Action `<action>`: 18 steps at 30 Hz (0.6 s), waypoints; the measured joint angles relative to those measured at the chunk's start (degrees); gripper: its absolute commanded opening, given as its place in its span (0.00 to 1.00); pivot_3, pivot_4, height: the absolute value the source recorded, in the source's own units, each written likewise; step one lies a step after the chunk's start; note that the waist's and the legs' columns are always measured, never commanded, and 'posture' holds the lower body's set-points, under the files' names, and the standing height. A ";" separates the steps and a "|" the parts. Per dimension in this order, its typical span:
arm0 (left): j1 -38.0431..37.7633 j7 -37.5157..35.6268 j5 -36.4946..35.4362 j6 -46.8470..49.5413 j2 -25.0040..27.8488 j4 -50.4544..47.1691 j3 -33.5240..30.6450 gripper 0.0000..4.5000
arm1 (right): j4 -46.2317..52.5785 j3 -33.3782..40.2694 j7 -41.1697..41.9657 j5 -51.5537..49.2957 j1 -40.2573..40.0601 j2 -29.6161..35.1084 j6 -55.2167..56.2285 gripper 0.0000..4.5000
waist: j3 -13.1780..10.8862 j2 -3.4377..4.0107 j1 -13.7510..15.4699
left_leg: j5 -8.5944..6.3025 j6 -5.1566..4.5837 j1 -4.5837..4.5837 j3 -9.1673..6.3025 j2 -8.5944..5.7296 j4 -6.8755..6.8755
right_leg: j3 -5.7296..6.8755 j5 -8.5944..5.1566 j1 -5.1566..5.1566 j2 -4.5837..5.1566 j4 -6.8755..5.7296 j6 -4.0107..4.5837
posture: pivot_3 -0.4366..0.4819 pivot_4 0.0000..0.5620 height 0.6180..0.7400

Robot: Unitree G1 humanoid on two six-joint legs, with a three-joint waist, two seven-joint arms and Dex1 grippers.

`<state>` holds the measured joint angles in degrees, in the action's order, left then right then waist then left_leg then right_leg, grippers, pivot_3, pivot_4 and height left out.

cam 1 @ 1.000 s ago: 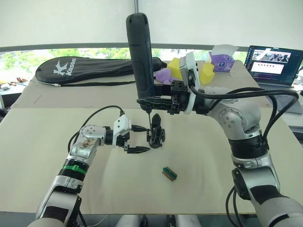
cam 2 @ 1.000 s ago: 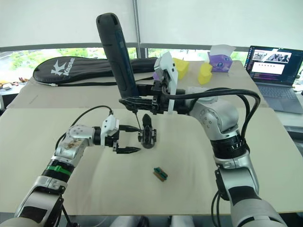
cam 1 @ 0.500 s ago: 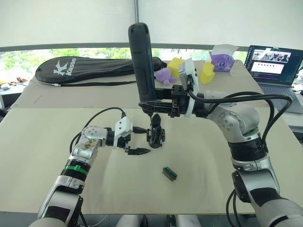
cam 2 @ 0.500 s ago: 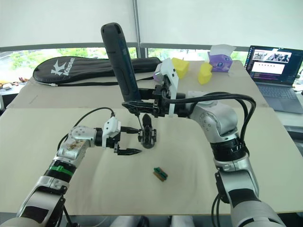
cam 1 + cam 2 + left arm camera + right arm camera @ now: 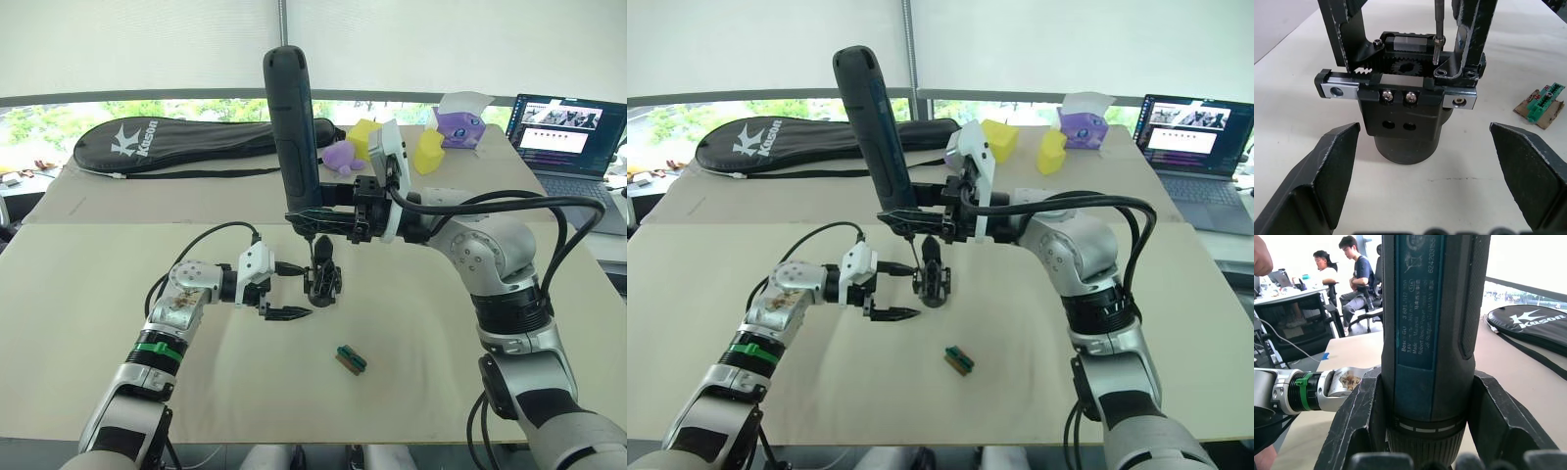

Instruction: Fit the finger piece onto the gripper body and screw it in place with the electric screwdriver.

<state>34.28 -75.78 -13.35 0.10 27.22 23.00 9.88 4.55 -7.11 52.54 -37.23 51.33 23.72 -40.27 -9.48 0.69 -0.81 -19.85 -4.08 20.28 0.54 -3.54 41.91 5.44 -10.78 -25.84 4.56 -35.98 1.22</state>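
Since a second ago the right end effector (image 5: 328, 217), clamping the electric screwdriver (image 5: 292, 127), lowered slightly; left end effector (image 5: 286, 290) stayed spread.

The tip of the metal bit (image 5: 1437, 29) is seen against the top of the gripper body (image 5: 1400, 105), but contact with a screw cannot be told. The electric screwdriver (image 5: 1432, 333) is cut off at the picture's top edge in the right wrist view. The markings on the small green-and-black block (image 5: 351, 359) are too small to be read. The laptop (image 5: 566, 132) is cut by the right edge.
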 measured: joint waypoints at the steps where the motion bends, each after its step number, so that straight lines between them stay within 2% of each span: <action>1: 0.00 0.01 0.00 -0.09 -0.01 0.00 0.00 1.00 | 0.18 0.00 0.00 -0.02 -0.02 0.00 -0.27 0.42 | 0.00 0.00 0.00 | 0.00 0.00 0.00 0.00 0.00 0.00 | -0.01 0.00 0.00 0.00 0.00 0.00 | 0.48 0.27 0.98; 18: 0.00 0.09 0.00 -0.19 -0.49 -0.04 0.00 1.00 | 0.68 0.00 0.32 0.04 -0.98 0.12 -0.45 0.42 | 0.00 0.00 0.03 | 0.00 0.00 0.01 0.00 0.00 0.00 | -0.03 0.00 -0.01 0.01 0.00 0.00 | 0.48 0.27 0.98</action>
<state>34.28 -75.69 -13.35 -0.08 26.73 22.95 9.88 5.22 -7.11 52.86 -37.18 50.35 23.83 -40.72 -9.48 0.69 -0.78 -19.85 -4.08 20.29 0.54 -3.54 41.91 5.41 -10.78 -25.84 4.57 -35.98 1.22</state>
